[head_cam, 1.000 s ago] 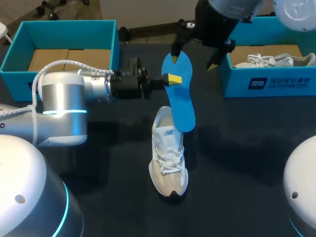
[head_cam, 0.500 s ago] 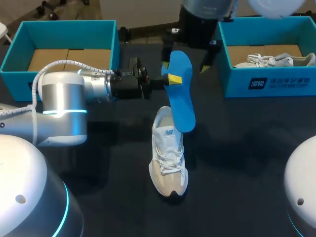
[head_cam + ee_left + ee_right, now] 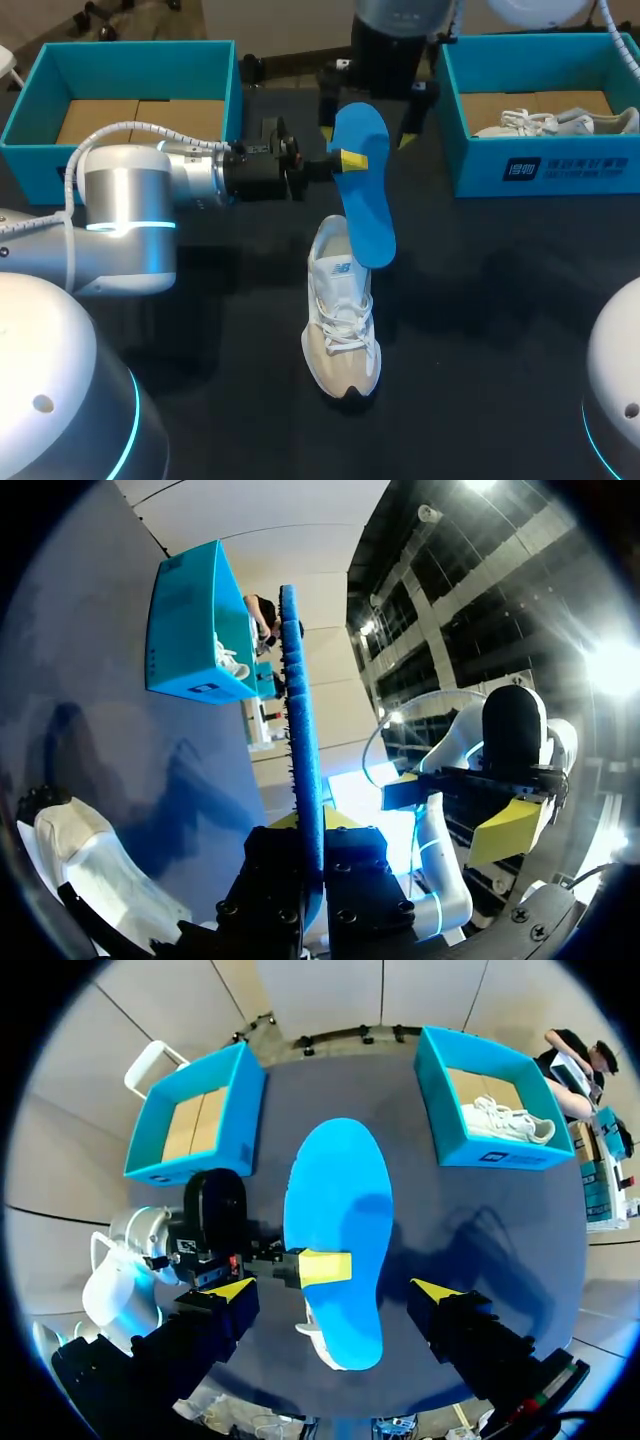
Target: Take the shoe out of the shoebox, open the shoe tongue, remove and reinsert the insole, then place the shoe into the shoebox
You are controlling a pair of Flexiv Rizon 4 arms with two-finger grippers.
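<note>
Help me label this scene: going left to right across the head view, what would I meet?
Open teal box → blue insole → teal shoebox holding a white shoe. The shoe on the table sits under the insole, so omitted.

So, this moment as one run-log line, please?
left gripper: shut on insole | insole: level over shoe | right gripper: open, by insole top | shoe: on table

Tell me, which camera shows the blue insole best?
The right wrist view: the insole faces it flat, whole outline visible. The head view shows it slanted over the shoe; the left wrist view sees only its thin edge.
</note>
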